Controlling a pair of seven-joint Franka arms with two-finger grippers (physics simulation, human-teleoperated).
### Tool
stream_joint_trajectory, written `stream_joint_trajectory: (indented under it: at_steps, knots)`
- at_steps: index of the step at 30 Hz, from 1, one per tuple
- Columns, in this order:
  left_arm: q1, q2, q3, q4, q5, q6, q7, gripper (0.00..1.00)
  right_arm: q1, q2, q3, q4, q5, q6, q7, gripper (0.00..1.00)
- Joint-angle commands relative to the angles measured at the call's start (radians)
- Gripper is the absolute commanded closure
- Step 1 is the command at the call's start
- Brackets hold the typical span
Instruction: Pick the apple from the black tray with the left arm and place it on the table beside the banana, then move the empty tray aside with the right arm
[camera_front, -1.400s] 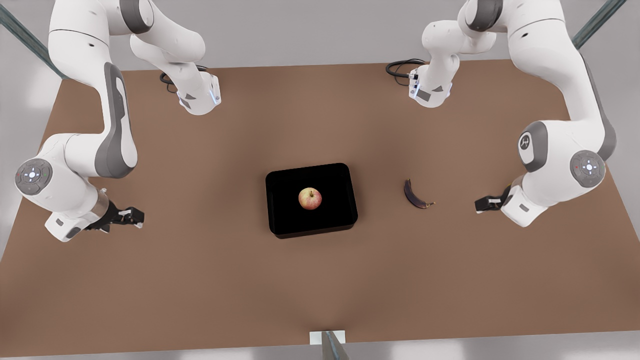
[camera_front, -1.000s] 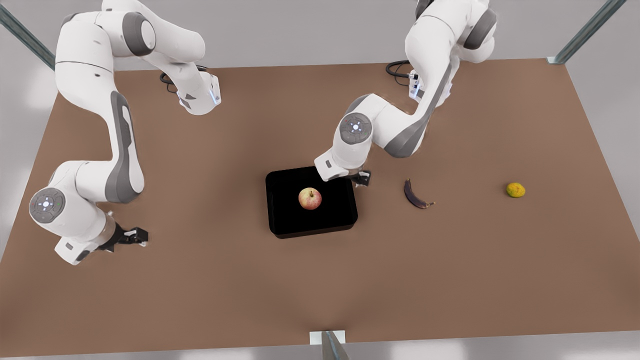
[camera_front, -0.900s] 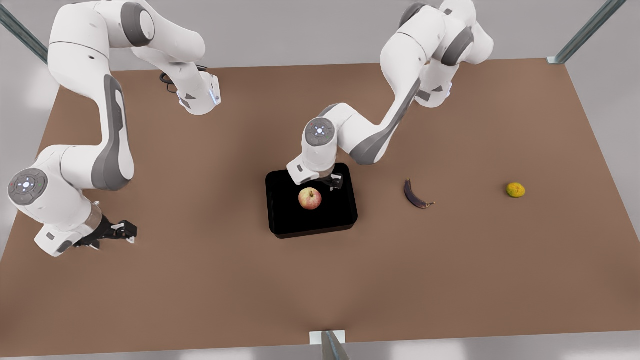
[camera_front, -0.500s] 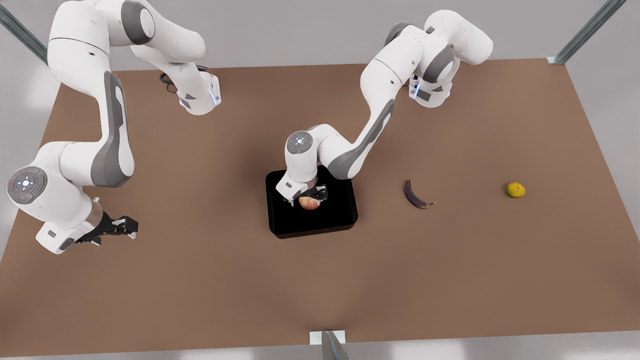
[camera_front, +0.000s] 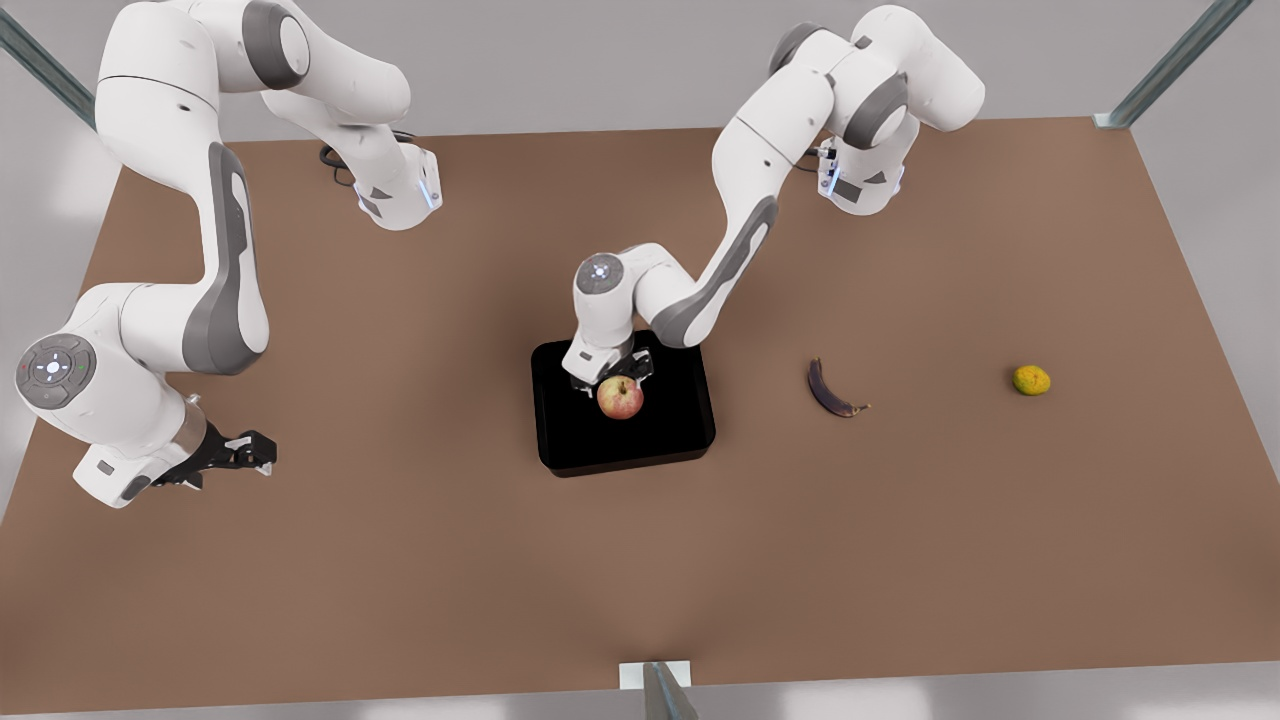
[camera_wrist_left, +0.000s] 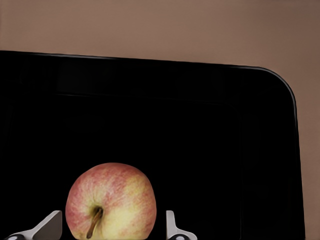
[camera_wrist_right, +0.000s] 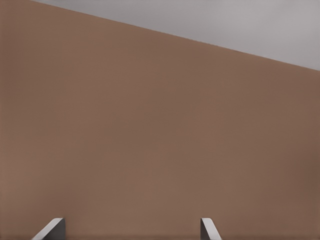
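Front view, frame center: my left gripper (camera_front: 612, 377) hangs spread wide, gripping nothing, the apple (camera_front: 621, 398) in the black tray (camera_front: 680, 435) directly below it; my right gripper (camera_front: 240, 453), fingers apart, waits lower left.

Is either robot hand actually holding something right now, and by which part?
Nothing is held. The left gripper is open, its fingers either side of the apple without touching. The right gripper waits open.

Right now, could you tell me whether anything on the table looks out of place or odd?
Nothing stands out. The apple sits upright in the black tray, the open left gripper straddling it; the banana and a yellow-green fruit lie on the table.
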Motion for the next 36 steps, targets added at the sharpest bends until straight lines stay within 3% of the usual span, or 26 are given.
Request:
stream_joint_trajectory:
  at_steps: [1, 21, 22, 23, 26, 29, 32, 36]
  knots:
    - [-0.001, -0.011, 0.001, -0.045, 0.04, 0.092, -0.208, 0.0, 0.0, -0.001, 0.0, 0.001, 0.001, -0.001, -0.008, 0.0]
    - [0.008, 0.038, 0.011, -0.096, 0.055, 0.192, -0.205, 0.0, 0.0, -0.001, 0.0, 0.001, -0.001, -0.001, -0.008, 0.0]
    - [0.008, 0.038, 0.011, -0.096, 0.055, 0.191, -0.207, 0.05, 0.0, 0.0, 0.0, 0.001, -0.001, -0.001, -0.008, 0.0]
    - [0.01, 0.035, 0.011, -0.096, 0.055, 0.191, -0.208, 0.2, 0.0, 0.0, 0.0, 0.001, -0.001, -0.001, -0.008, 0.0]
    - [0.014, -0.007, 0.011, -0.093, 0.054, 0.117, -0.185, 0.18, 0.0, -0.001, 0.0, 0.001, -0.001, -0.001, -0.008, 0.0]
    - [0.03, -0.165, 0.005, -0.099, 0.025, -0.119, -0.121, 0.15, 0.005, -0.003, 0.005, 0.002, 0.001, -0.003, -0.008, 0.0]
    - [0.235, -0.284, 0.005, -0.099, -0.135, -0.311, 0.294, 0.15, 0.161, -0.003, 0.012, 0.111, -0.004, -0.177, 0.205, 0.0]
    - [0.545, -0.272, 0.007, -0.12, -0.15, -0.351, 0.845, 0.15, 0.333, 0.002, 0.012, 0.154, -0.002, -0.191, 0.645, 0.0]
